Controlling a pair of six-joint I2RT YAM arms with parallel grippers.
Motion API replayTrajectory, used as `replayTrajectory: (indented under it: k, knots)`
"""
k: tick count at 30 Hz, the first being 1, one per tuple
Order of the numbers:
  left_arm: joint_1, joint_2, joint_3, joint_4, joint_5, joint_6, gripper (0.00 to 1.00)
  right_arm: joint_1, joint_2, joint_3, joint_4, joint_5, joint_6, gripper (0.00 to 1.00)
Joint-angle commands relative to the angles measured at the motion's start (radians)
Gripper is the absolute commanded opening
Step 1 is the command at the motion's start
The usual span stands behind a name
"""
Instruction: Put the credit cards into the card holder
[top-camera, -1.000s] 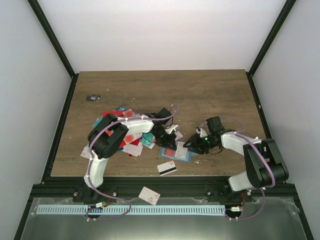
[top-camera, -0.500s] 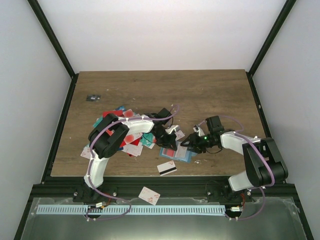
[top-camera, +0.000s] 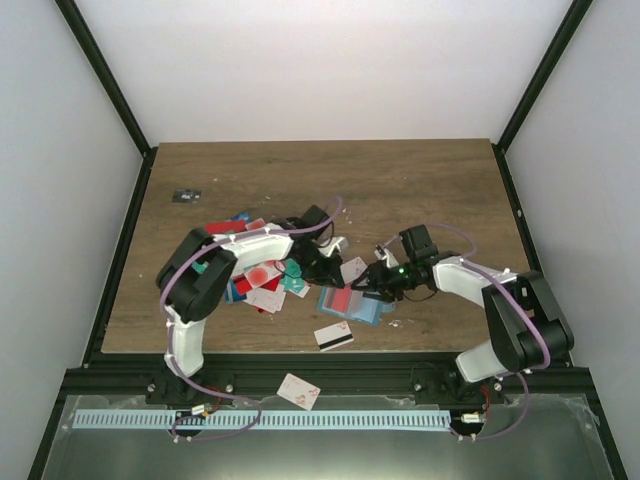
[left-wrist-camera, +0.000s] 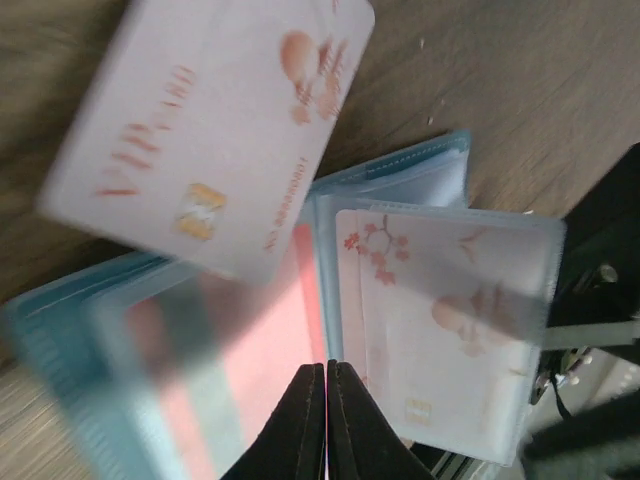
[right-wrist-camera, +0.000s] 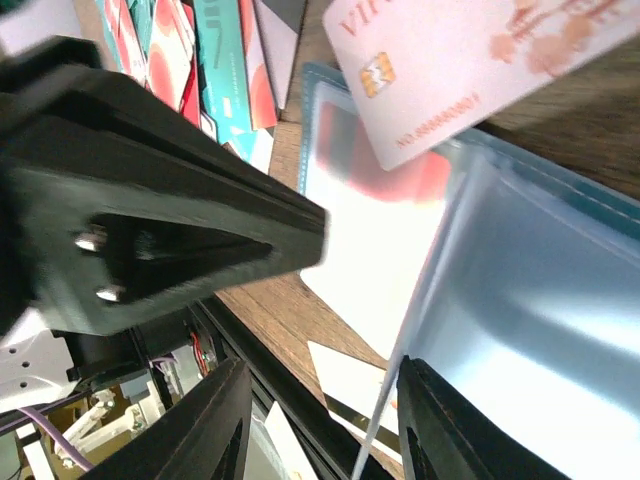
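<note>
Credit cards (top-camera: 258, 274) lie heaped on the desk (top-camera: 430, 190) in the overhead view, on the outer side of the left pincer (top-camera: 322, 264), which sits low over the wood. The card holder (top-camera: 352, 303) lies open just on the near side of that pincer. It is right beside the right pincer (top-camera: 370, 286), which points at it from the other side. A white card (top-camera: 352, 268) lies between the two pincers. A black-striped card (top-camera: 333, 336) sits closer to the bases than either.

From the left wrist, the left pincer (left-wrist-camera: 327, 405) is clenched, tips pressed together with nothing seen between them. The card holder (left-wrist-camera: 120, 330) is spread open straight beyond the tips, with a reddish card (left-wrist-camera: 265, 345) in one pocket and a blossom card (left-wrist-camera: 450, 330) in the other. The white card (left-wrist-camera: 210, 130), printed VIP, lies further ahead, overlapping the holder's far edge.

From the right wrist, the right pincer (right-wrist-camera: 322, 375) is released, jaws standing apart. The edge of a clear pocket runs up between them, not visibly clamped. The holder (right-wrist-camera: 540, 300) fills the space ahead, and the left pincer looms dark on the left.
</note>
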Motion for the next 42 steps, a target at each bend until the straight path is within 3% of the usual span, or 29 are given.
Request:
replayTrajectory:
  k: [1,8,14,17,24,42]
  knots:
    - [0.062,-0.132,-0.058,-0.024,-0.047,-0.031,0.05,0.042,0.036,0.069,-0.021,0.009,0.015,0.43]
    - [0.11,-0.276,-0.21,-0.042,-0.102,-0.034,0.11,0.122,0.122,0.161,0.035,-0.027,0.063,0.43]
    - [0.106,-0.351,-0.371,0.051,-0.073,-0.066,0.15,0.164,0.143,0.206,0.058,-0.097,0.049,0.46]
    - [0.092,-0.364,-0.416,0.091,-0.058,-0.067,0.18,0.164,0.097,0.199,-0.009,-0.058,0.005,0.5]
    - [0.033,-0.3,-0.418,0.157,-0.059,-0.05,0.2,0.164,-0.063,0.084,-0.141,0.048,0.021,0.51]
    - [-0.106,-0.225,-0.445,0.219,-0.101,-0.084,0.2,0.229,-0.468,-0.288,-0.073,0.129,0.355,0.53]
